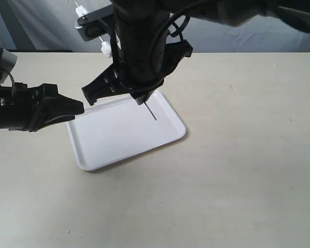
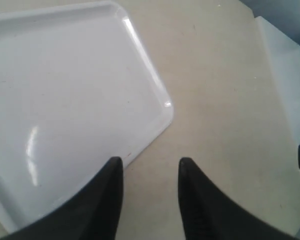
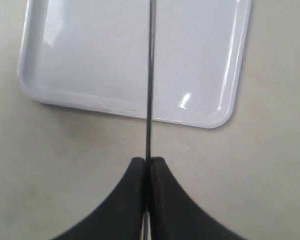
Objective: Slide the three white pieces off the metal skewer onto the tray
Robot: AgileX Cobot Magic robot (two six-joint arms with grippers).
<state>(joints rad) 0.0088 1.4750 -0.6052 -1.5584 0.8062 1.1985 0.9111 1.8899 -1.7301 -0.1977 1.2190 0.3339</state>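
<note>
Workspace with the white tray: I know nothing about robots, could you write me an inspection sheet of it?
Surface: beige table, tray lying on it.
Job's things: tray empty; metal skewer slanting tip-down over it; two white pieces visible on its upper end, third not seen.
Clutter: nothing seen.
Grippers: right gripper jaws shut on the skewer; left gripper jaws open, empty, at the tray's edge.
Cables: black loops on the right arm.
Surroundings: pale backdrop behind the table.

Beige table (image 1: 237,181), white tray (image 1: 113,142) lying flat
</note>
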